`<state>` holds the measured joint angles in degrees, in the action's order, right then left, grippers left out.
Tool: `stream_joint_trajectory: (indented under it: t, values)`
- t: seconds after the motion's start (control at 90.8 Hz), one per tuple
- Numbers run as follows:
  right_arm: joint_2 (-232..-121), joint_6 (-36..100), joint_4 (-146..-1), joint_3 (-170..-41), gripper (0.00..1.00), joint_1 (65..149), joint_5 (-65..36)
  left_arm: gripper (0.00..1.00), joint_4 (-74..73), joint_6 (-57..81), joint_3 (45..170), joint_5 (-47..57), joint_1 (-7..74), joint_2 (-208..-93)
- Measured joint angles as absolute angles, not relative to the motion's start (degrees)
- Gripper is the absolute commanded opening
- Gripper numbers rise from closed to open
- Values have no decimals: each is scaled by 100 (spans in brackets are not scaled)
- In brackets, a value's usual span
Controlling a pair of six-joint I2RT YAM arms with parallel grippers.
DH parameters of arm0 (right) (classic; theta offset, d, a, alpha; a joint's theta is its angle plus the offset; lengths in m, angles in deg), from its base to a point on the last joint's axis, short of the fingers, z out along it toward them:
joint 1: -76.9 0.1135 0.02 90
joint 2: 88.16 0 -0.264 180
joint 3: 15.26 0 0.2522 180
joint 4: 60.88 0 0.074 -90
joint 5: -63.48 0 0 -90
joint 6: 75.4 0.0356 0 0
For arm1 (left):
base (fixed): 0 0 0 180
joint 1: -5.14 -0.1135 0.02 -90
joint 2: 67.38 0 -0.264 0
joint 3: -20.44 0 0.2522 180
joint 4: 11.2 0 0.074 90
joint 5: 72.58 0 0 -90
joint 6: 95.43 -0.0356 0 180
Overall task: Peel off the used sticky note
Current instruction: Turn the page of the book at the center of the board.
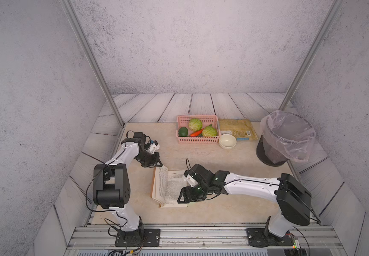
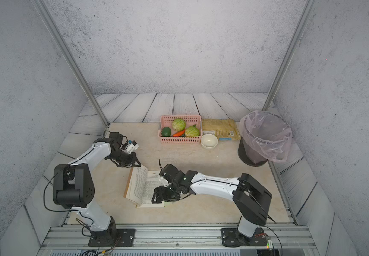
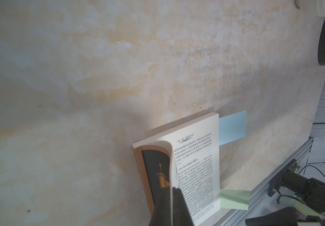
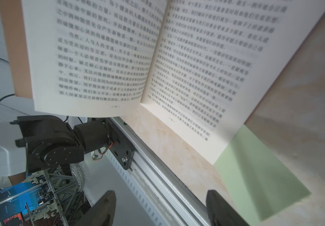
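Green sticky note [image 4: 255,176] sticks out from under the open book [image 4: 196,68], near the front rail; blue sticky note [image 3: 233,127] is further along. Can't tell which is used. Right gripper [image 4: 159,195] spread, just short of green. Left gripper [image 3: 172,193] pinches cover + front pages. Risk: the pull drags the book or tears a page, as only the flap's held. Beige marbled surface [image 1: 223,159], grey walls, bin [image 1: 270,153] at back.
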<state>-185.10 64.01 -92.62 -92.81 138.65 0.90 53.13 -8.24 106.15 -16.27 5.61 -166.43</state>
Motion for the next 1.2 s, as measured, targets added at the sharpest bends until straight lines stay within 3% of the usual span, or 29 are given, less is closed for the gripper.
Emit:
stream_joint_trajectory:
  t: [1.2]
  values:
    - [-19422,6394,-9227,-9442,74,13815,-12,0,5315,-824,10615,-1631,557,-16638]
